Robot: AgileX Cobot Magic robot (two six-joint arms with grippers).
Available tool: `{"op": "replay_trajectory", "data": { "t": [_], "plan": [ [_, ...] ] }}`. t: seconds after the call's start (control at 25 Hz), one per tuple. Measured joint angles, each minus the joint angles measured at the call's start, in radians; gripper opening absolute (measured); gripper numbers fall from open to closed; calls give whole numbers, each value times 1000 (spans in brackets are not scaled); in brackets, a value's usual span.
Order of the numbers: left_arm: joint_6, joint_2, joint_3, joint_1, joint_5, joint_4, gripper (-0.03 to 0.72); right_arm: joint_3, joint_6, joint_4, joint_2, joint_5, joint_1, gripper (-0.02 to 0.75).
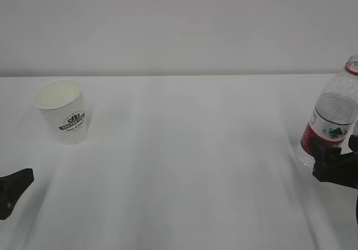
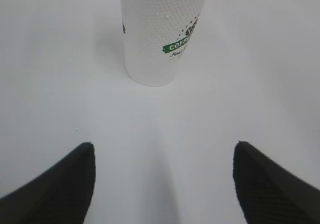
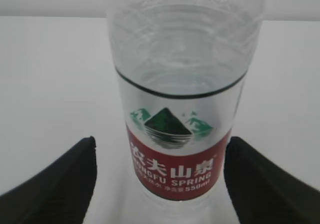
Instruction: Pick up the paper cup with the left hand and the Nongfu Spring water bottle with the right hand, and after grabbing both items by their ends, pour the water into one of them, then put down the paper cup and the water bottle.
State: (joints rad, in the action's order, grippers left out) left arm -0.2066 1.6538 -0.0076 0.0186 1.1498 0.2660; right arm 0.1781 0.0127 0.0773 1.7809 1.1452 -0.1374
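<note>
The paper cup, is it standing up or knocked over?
Standing up. The paper cup rests on its base on the table, its open mouth facing up, apart from the left hand.

Cut-off edges and unreadable print

In the exterior view the left hand shows only as a dark tip at the lower left edge, and the right hand is cropped by the right edge; the Nongfu Spring water bottle loses part of its neck there, and its lower front is hidden behind that hand. The paper cup print is too small to read. In the left wrist view the paper cup rim is cut by the top edge and its logo wraps out of sight. In the right wrist view the bottle is cropped at top and bottom.
</note>
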Motion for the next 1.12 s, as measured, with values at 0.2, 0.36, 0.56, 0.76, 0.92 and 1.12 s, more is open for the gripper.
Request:
{"op": "replay_trajectory", "data": {
  "t": [0.2,0.36,0.56,0.76,0.92,1.12],
  "plan": [
    [0,0,0,0,0,2,621,35,4,10,36,0,0,596],
    [0,0,0,0,0,2,616,59,25,31,54,0,0,595],
    [0,0,0,0,0,2,612,86,30,37,80,0,0,595],
    [0,0,0,0,0,2,612,120,38,39,120,2,0,595],
    [0,0,0,0,0,2,607,145,42,39,139,2,0,595],
    [0,0,0,0,0,2,604,180,63,43,139,2,0,595]
  ]
}}
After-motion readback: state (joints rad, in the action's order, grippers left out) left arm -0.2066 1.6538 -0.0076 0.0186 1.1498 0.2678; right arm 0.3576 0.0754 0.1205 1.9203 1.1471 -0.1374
